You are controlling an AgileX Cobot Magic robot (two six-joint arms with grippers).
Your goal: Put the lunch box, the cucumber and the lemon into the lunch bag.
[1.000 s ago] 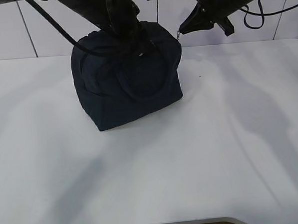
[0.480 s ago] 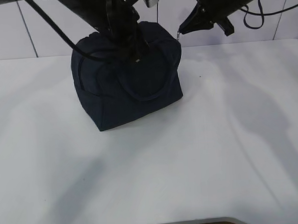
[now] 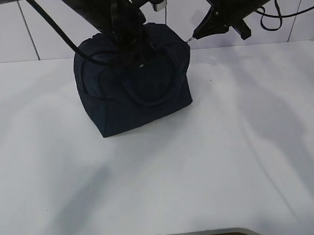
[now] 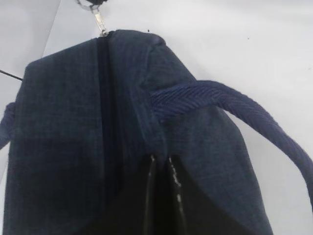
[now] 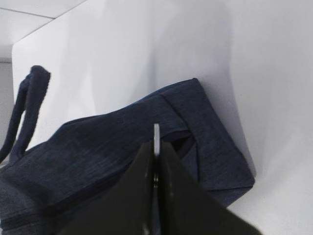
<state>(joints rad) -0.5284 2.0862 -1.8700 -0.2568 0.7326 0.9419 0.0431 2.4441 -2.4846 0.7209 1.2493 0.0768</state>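
Observation:
The dark navy lunch bag [image 3: 134, 89] stands on the white table, left of centre at the back. Its zipper [image 4: 103, 98] runs closed along the top. My left gripper [image 3: 134, 37] presses on the bag's top and, in the left wrist view [image 4: 160, 159], is shut on the fabric by a handle's base. My right gripper [image 3: 192, 38] is at the bag's top right corner. In the right wrist view [image 5: 156, 149] it is shut on the metal zipper pull [image 5: 156, 134]. The lunch box, the cucumber and the lemon are out of view.
One loop handle [image 3: 150, 97] hangs down the bag's front face, and the other [image 5: 27, 112] droops at its far side. The white table [image 3: 201, 162] stretches in front and to both sides. A tiled wall [image 3: 16, 35] rises right behind the bag.
My right gripper has shifted a little to the right, still holding the zipper pull. The bag's top has moved slightly with it. My left gripper has just closed on the fabric.

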